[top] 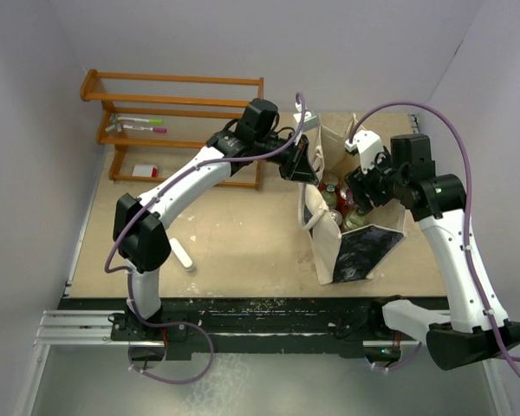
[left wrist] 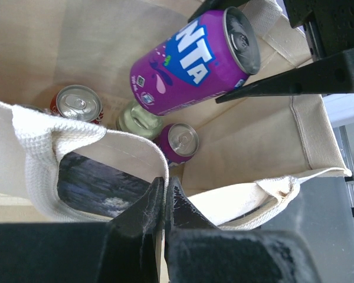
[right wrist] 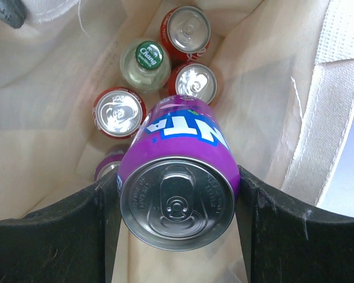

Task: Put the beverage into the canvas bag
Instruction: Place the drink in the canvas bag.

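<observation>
Clamping a glossy purple can [right wrist: 178, 138], right end effector [right wrist: 177, 199] overhangs woven canvas bag [right wrist: 44, 88].

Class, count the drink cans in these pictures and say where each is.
5. One purple Fanta can is held in the right gripper over the canvas bag; three red cans and a second purple can stand at the bag's bottom. More may be hidden.

The purple can [right wrist: 177, 177] is glossy painted metal, its lid bare and shiny; the canvas bag [left wrist: 253, 141] is matt, coarse-woven cloth; the rack [top: 173, 80] is wood.
</observation>
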